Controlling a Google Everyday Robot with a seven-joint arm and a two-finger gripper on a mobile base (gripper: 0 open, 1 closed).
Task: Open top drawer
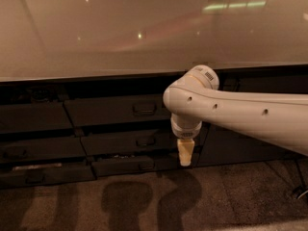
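Observation:
The top drawer (106, 110) is the widest dark grey front under the counter edge, with a small rectangular handle (144, 109) at its centre. It sits flush with the stack. Two narrower drawer fronts (126, 142) lie below it. My gripper (185, 154) hangs from the white arm (240, 113), pointing down, right of and below the handle, in front of the lower drawers. It touches no handle.
A pale glossy counter top (144, 28) overhangs the drawers. A neighbouring dark drawer stack (31, 143) stands to the left. A dark panel (240, 143) is at the right. Speckled floor (144, 201) lies below, with shadows on it.

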